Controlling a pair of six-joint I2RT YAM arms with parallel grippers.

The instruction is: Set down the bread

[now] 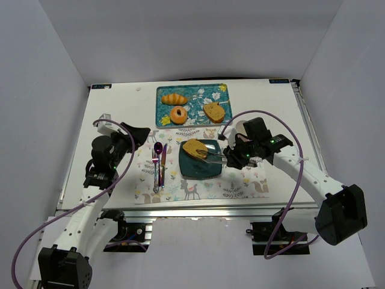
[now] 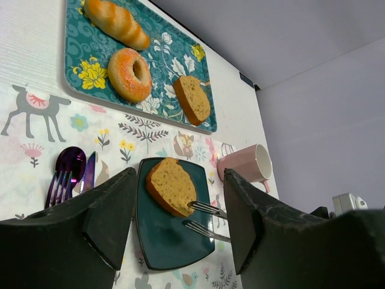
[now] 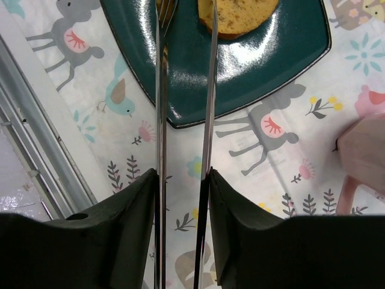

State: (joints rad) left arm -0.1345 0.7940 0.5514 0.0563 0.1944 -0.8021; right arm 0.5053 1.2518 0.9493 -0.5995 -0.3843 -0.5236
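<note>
A tan bread slice [image 1: 194, 149] lies on the dark teal plate [image 1: 201, 170] at the middle of the placemat; it also shows in the left wrist view [image 2: 172, 186] and the right wrist view [image 3: 240, 15]. My right gripper [image 1: 233, 158] [image 3: 180, 174] is shut on metal tongs [image 1: 215, 158] [image 3: 159, 120]. The tongs' two arms are spread over the plate [image 3: 240, 72]. One tip touches the slice's edge and the other is beside it, over bare plate. My left gripper [image 1: 138, 138] [image 2: 179, 174] is open and empty, above the placemat's left part.
A patterned tray [image 1: 222, 90] at the back holds a croissant [image 1: 174, 99], a donut [image 1: 178, 114] and another bread slice [image 1: 215, 112]. A pink mug [image 1: 240, 129] lies right of the plate. A spoon, fork and knife [image 1: 159, 162] lie left of the plate.
</note>
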